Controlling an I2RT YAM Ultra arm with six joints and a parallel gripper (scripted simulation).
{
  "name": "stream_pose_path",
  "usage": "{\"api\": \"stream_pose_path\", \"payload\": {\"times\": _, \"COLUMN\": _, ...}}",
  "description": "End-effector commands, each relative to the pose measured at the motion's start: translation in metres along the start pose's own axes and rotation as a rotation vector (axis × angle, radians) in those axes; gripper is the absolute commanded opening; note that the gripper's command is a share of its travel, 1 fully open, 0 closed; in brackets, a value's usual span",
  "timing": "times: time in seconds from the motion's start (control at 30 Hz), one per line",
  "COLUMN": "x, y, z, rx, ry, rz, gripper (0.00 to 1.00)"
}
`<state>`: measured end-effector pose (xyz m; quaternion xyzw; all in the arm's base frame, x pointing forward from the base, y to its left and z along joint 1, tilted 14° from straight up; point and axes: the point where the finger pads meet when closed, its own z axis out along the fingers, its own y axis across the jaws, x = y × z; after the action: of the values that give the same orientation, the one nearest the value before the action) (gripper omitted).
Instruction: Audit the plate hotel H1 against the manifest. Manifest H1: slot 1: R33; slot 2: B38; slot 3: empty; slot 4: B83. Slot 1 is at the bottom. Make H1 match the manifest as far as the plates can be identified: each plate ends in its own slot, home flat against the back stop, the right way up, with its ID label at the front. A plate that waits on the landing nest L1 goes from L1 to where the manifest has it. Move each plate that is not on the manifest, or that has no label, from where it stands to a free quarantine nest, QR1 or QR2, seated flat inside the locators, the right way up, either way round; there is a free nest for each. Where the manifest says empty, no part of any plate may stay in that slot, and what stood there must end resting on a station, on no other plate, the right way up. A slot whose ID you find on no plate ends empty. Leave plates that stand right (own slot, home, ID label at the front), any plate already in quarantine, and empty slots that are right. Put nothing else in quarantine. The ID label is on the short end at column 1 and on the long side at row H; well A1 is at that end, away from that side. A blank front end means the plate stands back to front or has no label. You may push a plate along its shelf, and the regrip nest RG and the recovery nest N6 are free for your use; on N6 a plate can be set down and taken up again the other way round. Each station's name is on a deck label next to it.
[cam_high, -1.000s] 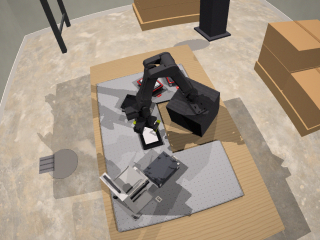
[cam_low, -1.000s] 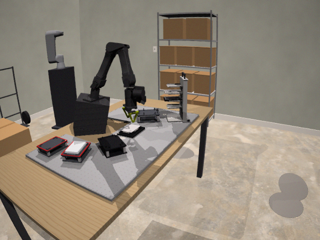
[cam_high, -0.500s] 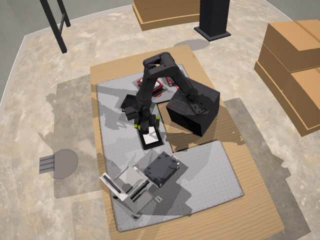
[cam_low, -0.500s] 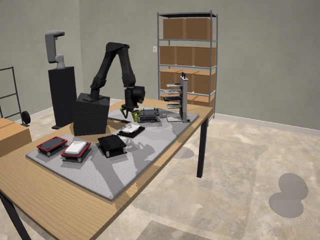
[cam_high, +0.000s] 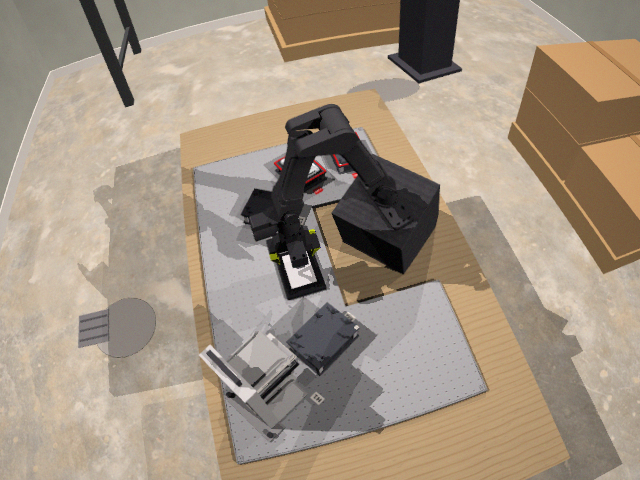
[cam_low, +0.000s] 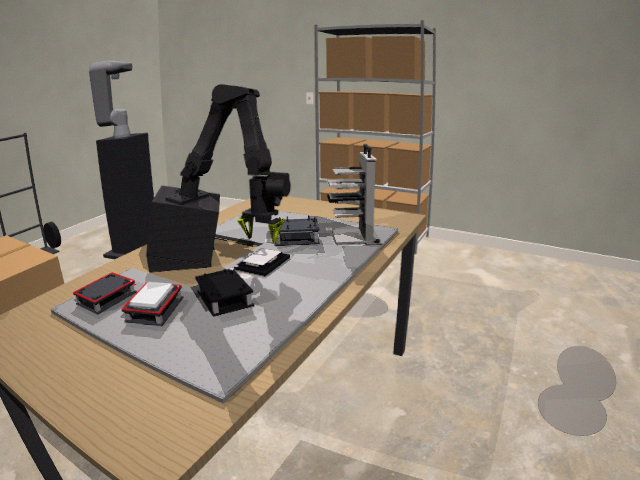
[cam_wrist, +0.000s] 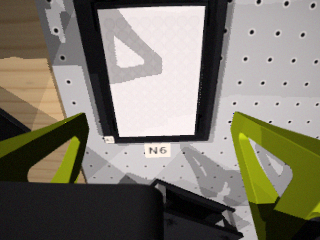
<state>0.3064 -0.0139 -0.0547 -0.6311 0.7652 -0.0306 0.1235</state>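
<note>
A white plate (cam_high: 302, 279) (cam_low: 263, 255) (cam_wrist: 152, 75) lies flat in the black recovery nest N6 (cam_high: 305, 293) (cam_wrist: 215, 75), which has its deck label (cam_wrist: 157, 150) at the near end. My gripper (cam_high: 294, 255) (cam_low: 260, 229) (cam_wrist: 159, 120) is open and empty. It hangs a little above the plate's near short end, pointing down, with a finger on each side. The plate hotel H1 (cam_high: 242, 372) (cam_low: 368, 196) stands at the far end of the mat, with plates on several shelves. Their labels are too small to read.
Two red-rimmed quarantine nests are at the other end: one (cam_low: 103, 289) shows dark, the other (cam_low: 152, 295) holds a white plate. A black nest (cam_low: 223, 290) (cam_high: 258, 206) is beside N6, another (cam_low: 298, 229) (cam_high: 323, 338) is near the hotel. The arm's black base box (cam_high: 387, 217) (cam_low: 180, 227) stands close by.
</note>
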Motion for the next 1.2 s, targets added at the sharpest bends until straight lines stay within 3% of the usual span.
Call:
{"api": "stream_pose_path", "payload": {"times": 0.0, "x": -0.001, "y": 0.013, "z": 0.01, "rx": -0.032, "ry": -0.001, "rz": -0.033, "gripper": 1.0}}
{"api": "stream_pose_path", "payload": {"times": 1.17, "x": -0.002, "y": 0.009, "z": 0.05, "rx": -0.021, "ry": -0.003, "rz": -0.024, "gripper": 1.0}}
